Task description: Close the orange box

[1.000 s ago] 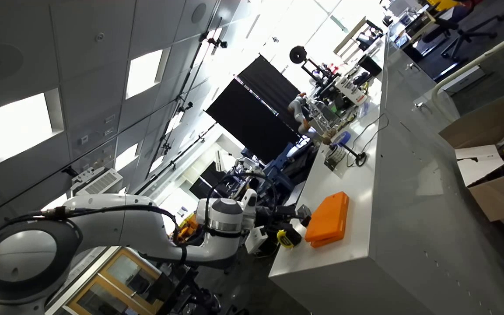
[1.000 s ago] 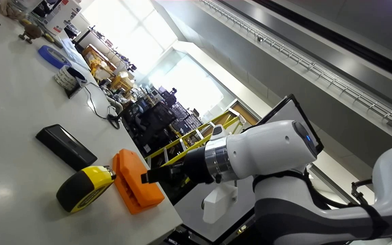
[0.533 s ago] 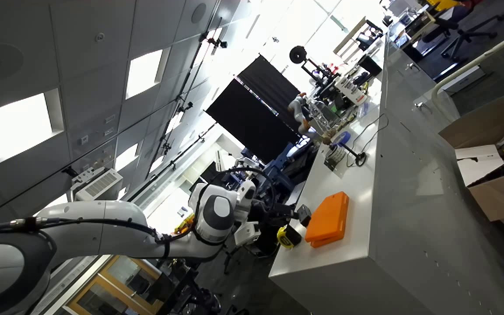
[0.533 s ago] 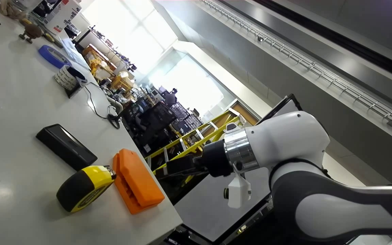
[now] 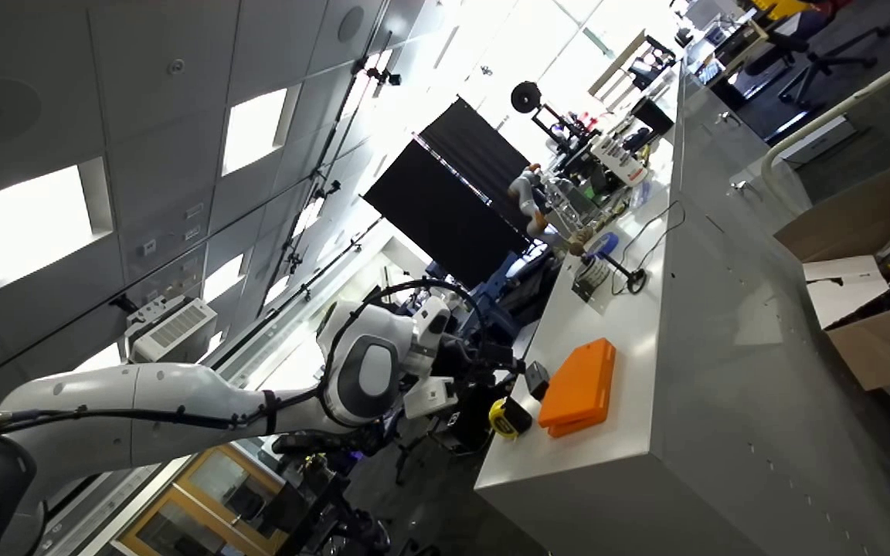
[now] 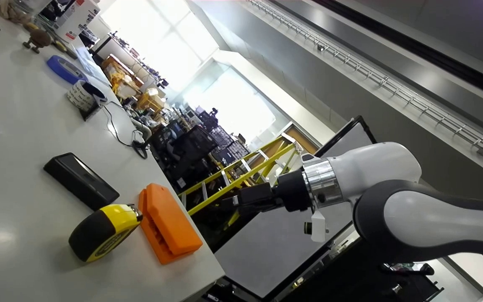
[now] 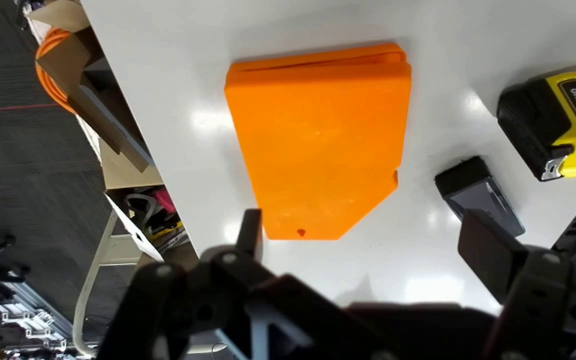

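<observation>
The orange box lies flat on the white table and shows in both exterior views [image 5: 578,386] [image 6: 172,222] and in the wrist view [image 7: 318,145]. Its lid is folded down over the base. A narrow gap between lid and base shows along one edge. My gripper [image 7: 363,220] is open, with its two fingers wide apart and nothing between them. It is raised and apart from the box. In the wrist view the left finger appears beside a lower corner of the box. In the exterior views the gripper [image 5: 521,364] [image 6: 229,203] is dark and small.
A yellow and black tape measure [image 6: 107,233] and a black case [image 6: 81,180] stand on the table beside the box. The table's edge [image 6: 212,262] is close to the box. A tape roll [image 6: 83,96] and a blue ring [image 6: 66,69] are further along.
My arm and gripper have drawn back and away from the orange box. The box, its lid, the tape measure and the black case look the same.
</observation>
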